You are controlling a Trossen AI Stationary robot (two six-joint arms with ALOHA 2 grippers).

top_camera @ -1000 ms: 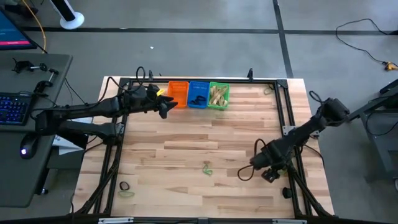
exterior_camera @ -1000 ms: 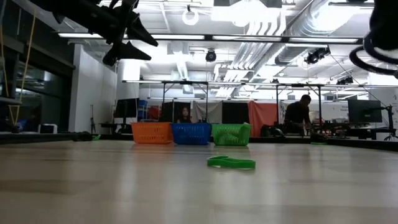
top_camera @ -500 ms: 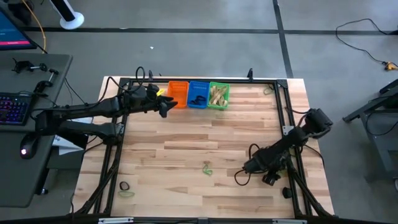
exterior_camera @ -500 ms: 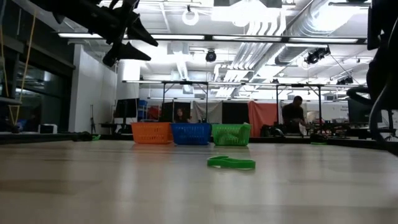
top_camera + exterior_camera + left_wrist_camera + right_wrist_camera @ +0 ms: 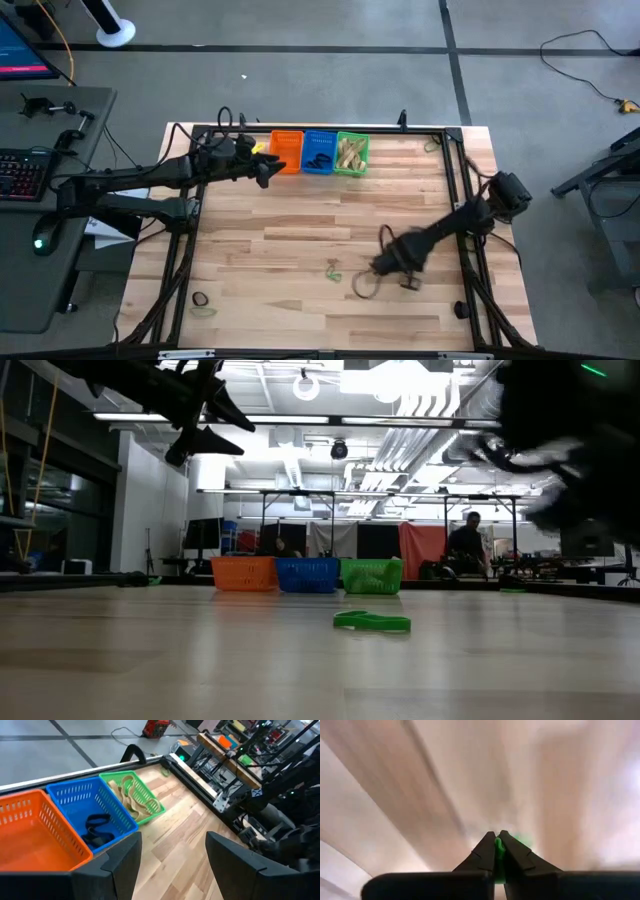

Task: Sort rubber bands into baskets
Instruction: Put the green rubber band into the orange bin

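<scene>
We find the left gripper hanging above the table just beside the orange basket, its fingers spread apart and holding nothing; this arm waits. The three baskets stand in a row touching one another at the far edge of the table: the orange basket looks bare, the blue basket holds black bands, and the green basket holds tan bands.

Near the table's middle a green band lies loose on the wood, thin and flat. At the near left corner lie a black band and another green band, close together.

The right gripper sits low just right of the middle green band. Its fingers are pressed together on a sliver of something green; we judge this to be a green rubber band already picked up.

We judge the step in hand to be carrying this band. The next move calls for a lift and a travel to whichever basket takes green, most likely the orange one, then release.
</scene>
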